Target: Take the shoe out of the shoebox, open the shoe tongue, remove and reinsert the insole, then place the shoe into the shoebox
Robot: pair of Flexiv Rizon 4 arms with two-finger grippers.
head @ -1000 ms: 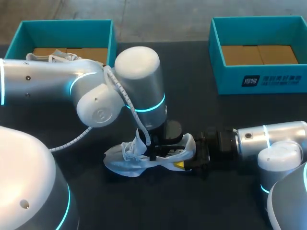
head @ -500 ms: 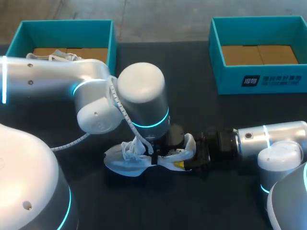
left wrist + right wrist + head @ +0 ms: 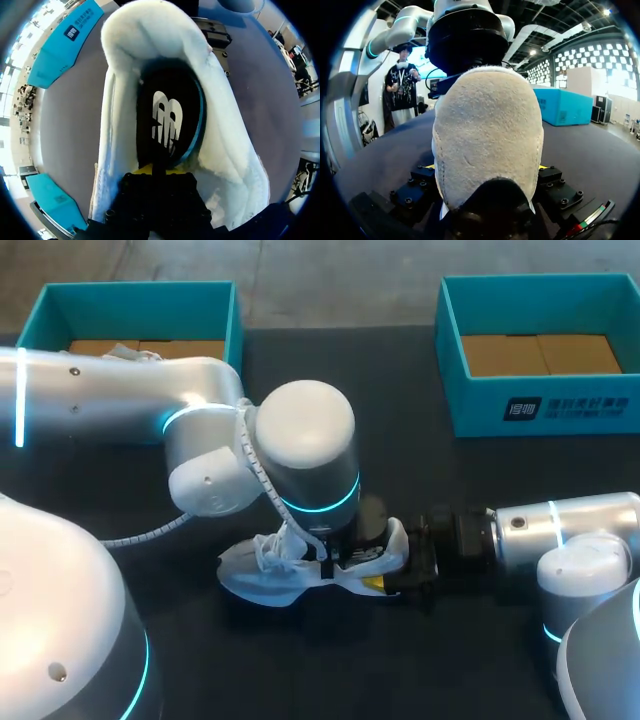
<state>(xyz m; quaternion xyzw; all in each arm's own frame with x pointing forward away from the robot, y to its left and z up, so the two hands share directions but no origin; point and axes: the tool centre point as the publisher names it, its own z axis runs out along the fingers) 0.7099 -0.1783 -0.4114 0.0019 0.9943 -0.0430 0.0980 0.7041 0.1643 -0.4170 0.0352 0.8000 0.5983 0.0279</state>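
Observation:
A white shoe lies on the dark table, heel toward my right arm. My right gripper is shut on the heel, one finger against each side. My left gripper comes straight down into the shoe's mouth, mostly hidden under its wrist in the head view. In the left wrist view the white padded collar rings a black insole with a teal edge. My left gripper is shut, its tips pressed together on the insole's near part.
A teal shoebox stands at the back left with a white shoe partly hidden behind my left arm. A second teal shoebox stands at the back right.
My left arm's wrist has shifted right over the shoe. The shoe and my right arm have stayed where they were.

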